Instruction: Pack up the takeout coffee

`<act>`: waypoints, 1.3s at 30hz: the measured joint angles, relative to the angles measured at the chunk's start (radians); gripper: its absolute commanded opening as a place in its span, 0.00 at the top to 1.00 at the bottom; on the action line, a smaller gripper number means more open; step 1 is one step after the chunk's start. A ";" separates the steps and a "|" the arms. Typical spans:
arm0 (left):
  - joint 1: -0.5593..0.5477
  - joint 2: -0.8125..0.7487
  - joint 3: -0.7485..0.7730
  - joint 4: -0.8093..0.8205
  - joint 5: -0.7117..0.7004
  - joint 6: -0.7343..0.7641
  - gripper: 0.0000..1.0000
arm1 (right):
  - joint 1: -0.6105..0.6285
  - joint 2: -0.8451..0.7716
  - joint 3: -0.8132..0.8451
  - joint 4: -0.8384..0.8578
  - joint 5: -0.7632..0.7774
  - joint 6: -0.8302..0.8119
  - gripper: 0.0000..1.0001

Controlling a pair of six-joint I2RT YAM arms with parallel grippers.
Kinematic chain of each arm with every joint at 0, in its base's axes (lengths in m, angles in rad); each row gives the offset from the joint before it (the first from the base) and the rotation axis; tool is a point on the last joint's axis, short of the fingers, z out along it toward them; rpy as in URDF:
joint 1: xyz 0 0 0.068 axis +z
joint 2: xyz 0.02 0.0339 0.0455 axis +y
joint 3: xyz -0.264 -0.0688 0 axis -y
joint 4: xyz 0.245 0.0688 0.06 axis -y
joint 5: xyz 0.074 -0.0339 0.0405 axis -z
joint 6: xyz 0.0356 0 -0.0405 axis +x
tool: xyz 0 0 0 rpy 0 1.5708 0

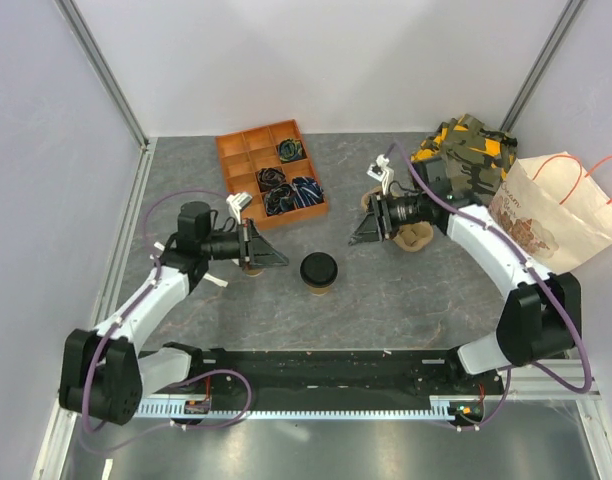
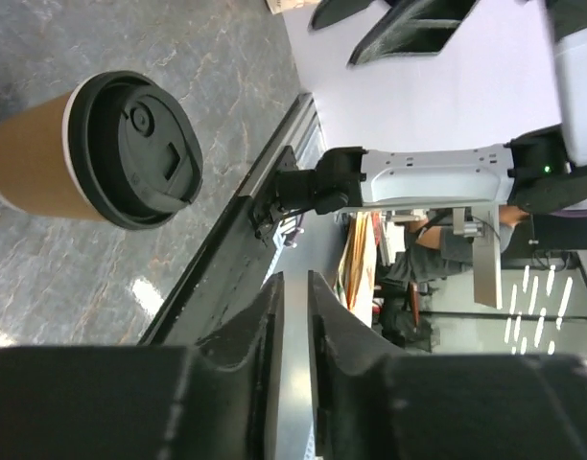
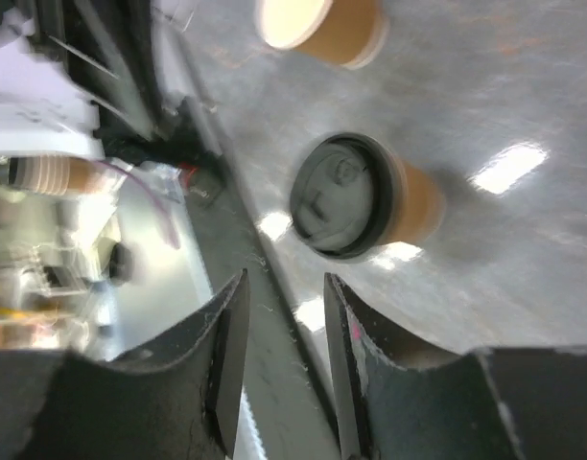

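Two grippers flank the takeout coffee (image 1: 319, 271), which stands upright near the middle of the tabletop, black lid on. The left gripper (image 1: 269, 250), jaws nearly closed on nothing, sits just left of it above an unlidded paper cup (image 3: 319, 29); the right gripper (image 1: 363, 229) hangs slightly parted and empty. Farther back, an orange divided tray (image 1: 273, 172) sits toward the far edge and a paper bag (image 1: 551, 212) at the right edge.

Takeout coffee (image 1: 319, 272): matt tan paper wall, black plastic lid with slight sheen. Table (image 1: 406, 300): smooth grey stone-look surface, glossy highlights. Far tray (image 1: 271, 172): orange plastic. Right bag (image 1: 556, 215): paper.
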 measured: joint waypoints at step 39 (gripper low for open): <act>-0.202 0.488 0.098 0.209 -0.084 -0.046 0.98 | 0.153 0.194 -0.418 0.907 -0.133 0.702 0.67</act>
